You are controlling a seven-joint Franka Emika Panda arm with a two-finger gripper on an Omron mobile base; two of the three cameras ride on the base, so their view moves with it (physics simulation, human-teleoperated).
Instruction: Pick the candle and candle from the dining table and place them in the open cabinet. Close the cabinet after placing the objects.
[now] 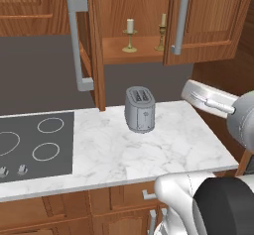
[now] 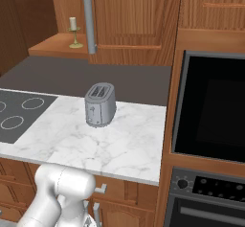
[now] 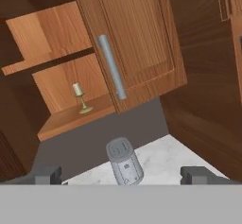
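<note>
While my fingers (image 3: 42, 175) stand wide apart with nothing between them, both candles already sit on the shelf of the open cabinet (image 1: 126, 50), so what remains for me to handle is its doors. Furthest left hangs the left door (image 1: 95, 45), swung out edge-on toward me, its long grey bar handle (image 1: 78, 43) standing clear of the wood. I judge that bar the best place to take hold: stiff, smooth metal, likely slippery, so I would close around its middle rather than near an end. The door itself should be rigid and fairly light on its hinges, needing a steady push, not force. Next to the right stands the thick cream candle (image 1: 130, 34) on its brass stick, then the thin yellowish candle (image 1: 161, 31) just beside the right door (image 1: 208, 21). Both look top-heavy and easy to tip, and they stand near the shelf's front edge, so a slammed door could knock them. Below, on the marble counter (image 1: 149, 154), a grey toaster (image 1: 140, 109) stands well apart from my gripper (image 3: 121, 175).
</note>
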